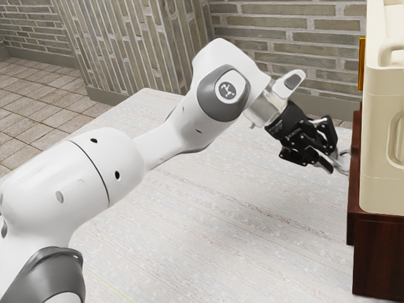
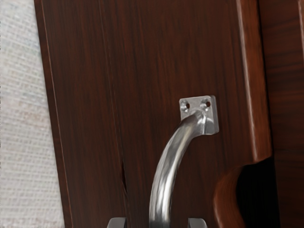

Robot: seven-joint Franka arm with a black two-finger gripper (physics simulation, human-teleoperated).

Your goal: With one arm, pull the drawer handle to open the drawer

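In the exterior view my black gripper (image 1: 334,159) is at the drawer handle (image 1: 343,164), with its fingers spread. The dark reddish-brown drawer front (image 1: 355,183) stands upright just beyond. Seen from the wrist, the curved silver handle (image 2: 164,190) runs down from a screw plate on the wooden front (image 2: 142,85). It passes between the two tips of the open gripper (image 2: 157,223), with a gap on each side. The handle's other end is hidden.
A large cream container (image 1: 380,139) rests on top of the dark wooden cabinet (image 1: 379,259). The pale table (image 1: 221,221) extends under the arm up to the cabinet. Beside the handle, the drawer front has a curved dark cutout (image 2: 259,194).
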